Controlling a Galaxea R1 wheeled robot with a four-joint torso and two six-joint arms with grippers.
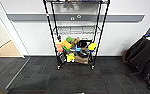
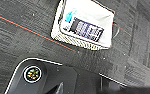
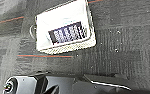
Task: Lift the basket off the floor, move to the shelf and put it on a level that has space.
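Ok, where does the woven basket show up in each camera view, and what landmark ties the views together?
Head view: no basket to point to; the shelf stands ahead.
Left wrist view: basket on the floor, beside the red line.
Right wrist view: basket on the floor.
Shared landmark: the red line.

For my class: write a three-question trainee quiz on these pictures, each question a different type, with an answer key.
1. True or false: the basket stands on the carpet floor.
2. What lies inside the basket? A) a dark patterned flat item B) a red ball C) a green bottle
3. Fill in: the red line on the carpet runs close to the basket's woven ____.

Key: 1 true; 2 A; 3 side. The shelf stands against the wall.
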